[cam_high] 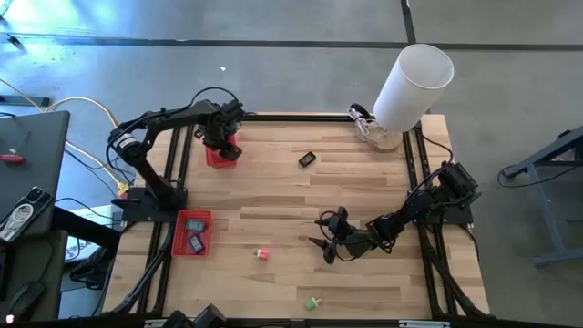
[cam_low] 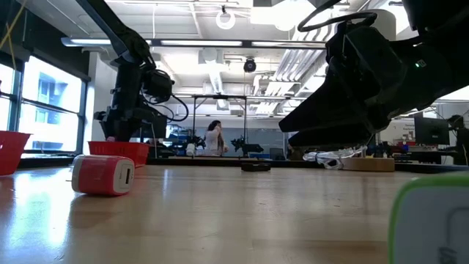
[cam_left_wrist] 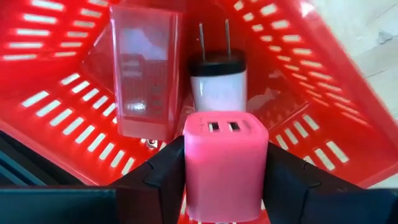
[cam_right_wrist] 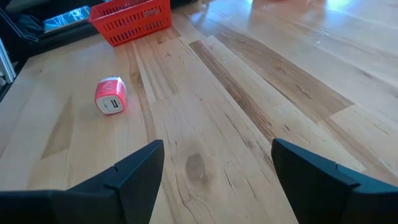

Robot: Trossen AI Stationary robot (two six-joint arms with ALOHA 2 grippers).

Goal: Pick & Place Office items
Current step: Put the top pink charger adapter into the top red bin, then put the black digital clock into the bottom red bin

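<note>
Two red mesh plastic baskets sit on the wooden table, one at the far left (cam_high: 221, 155) and one at the near left (cam_high: 178, 244), plus one tall white cylinder (cam_high: 412, 84). Loose on the boards I count three small pieces: one black blocky piece (cam_high: 307, 159), one red-pink charger cube (cam_high: 262, 254) and one green-edged block (cam_high: 312, 302). The far basket shows three pieces in the left wrist view: one pink two-port cube (cam_left_wrist: 225, 162), one white pronged plug (cam_left_wrist: 217, 87) and one clear pinkish block (cam_left_wrist: 145, 68); the near basket holds two dark-and-teal pieces (cam_high: 194, 234).

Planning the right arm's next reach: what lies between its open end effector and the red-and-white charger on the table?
Only bare wood. In the right wrist view the tabletop runs uninterrupted from the right end effector to the red-and-white charger; the high view agrees.
</note>
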